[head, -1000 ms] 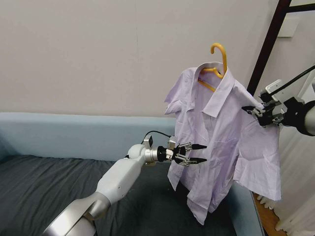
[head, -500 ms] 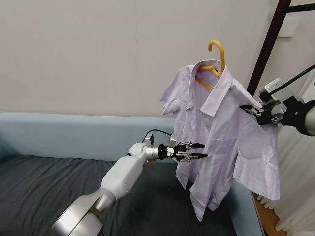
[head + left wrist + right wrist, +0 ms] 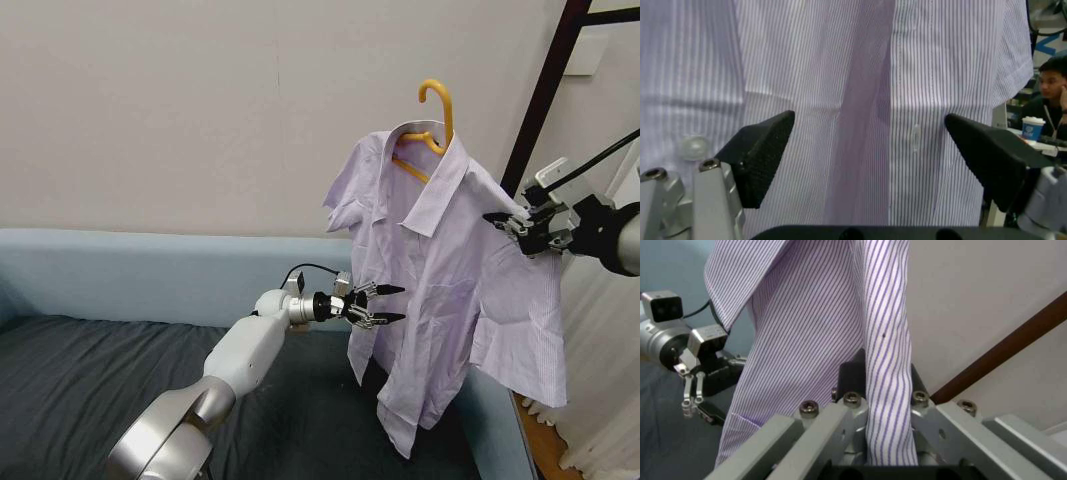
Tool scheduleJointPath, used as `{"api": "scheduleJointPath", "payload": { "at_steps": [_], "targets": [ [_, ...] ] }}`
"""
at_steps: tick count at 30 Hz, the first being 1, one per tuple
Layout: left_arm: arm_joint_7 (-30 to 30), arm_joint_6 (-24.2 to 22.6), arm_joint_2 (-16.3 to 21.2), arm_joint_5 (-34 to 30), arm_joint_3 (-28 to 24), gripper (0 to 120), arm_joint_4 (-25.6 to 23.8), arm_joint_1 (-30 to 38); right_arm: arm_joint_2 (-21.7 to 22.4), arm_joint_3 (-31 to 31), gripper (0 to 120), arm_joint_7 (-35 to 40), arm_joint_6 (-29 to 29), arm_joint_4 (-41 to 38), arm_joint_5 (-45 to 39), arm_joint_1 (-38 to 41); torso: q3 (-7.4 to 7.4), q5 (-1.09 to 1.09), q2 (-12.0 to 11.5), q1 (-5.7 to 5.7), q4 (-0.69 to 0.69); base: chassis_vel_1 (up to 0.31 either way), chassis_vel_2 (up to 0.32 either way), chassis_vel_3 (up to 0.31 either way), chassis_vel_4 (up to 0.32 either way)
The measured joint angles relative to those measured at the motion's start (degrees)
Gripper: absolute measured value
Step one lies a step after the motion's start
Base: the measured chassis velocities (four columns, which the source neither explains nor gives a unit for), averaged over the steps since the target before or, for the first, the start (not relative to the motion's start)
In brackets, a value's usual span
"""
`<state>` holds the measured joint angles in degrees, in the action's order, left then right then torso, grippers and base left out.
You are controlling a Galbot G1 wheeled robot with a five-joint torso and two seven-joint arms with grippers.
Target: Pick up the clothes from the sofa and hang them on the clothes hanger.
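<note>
A pale lilac striped shirt (image 3: 450, 270) hangs in the air on a yellow hanger (image 3: 437, 110), above the sofa's right end. My right gripper (image 3: 505, 222) is shut on the shirt's shoulder fabric and holds it up; in the right wrist view the cloth (image 3: 887, 340) is pinched in the right gripper (image 3: 883, 390). My left gripper (image 3: 398, 304) stands open at the shirt's front edge, about waist height. In the left wrist view the left gripper (image 3: 870, 145) faces the button placket of the shirt (image 3: 840, 75), which lies just beyond its spread fingers (image 3: 763, 150).
The sofa has a dark grey seat (image 3: 90, 390) and a light blue back (image 3: 120, 270). A dark brown slanted pole (image 3: 545, 90) rises at the upper right, just behind the shirt. A white curtain (image 3: 600, 400) hangs at the lower right.
The shirt and hanger have risen a little and drifted left. My left gripper has drawn slightly back to the left and stays open. The right gripper keeps its hold.
</note>
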<state>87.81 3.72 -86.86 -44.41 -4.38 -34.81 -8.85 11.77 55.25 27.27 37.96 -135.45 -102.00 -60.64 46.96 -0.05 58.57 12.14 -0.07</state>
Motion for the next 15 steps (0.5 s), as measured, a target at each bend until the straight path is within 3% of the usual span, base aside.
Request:
{"api": "scheduleJointPath", "payload": {
  "at_steps": [6, 15],
  "targets": [
    [0.0, -0.7, -0.7, -1.0, -1.2, 82, 0.1, -0.2, 0.1, 0.1, 1, -0.1, -0.2, 0.0, 0.0, 0.0, 0.00, 0.01, 0.0, 0.00, -0.02, 0.000, 0.000, 0.000, 0.000],
    [0.1, -2.4, 0.4, -4.4, -4.3, 45, -1.6, -2.0, 0.0, 0.2, 1, -0.4, -0.5, -0.3, 0.0, 0.1, 0.00, 0.00, 0.0, 0.00, 0.01, 0.000, 0.000, 0.000, 0.000]
  ]
}}
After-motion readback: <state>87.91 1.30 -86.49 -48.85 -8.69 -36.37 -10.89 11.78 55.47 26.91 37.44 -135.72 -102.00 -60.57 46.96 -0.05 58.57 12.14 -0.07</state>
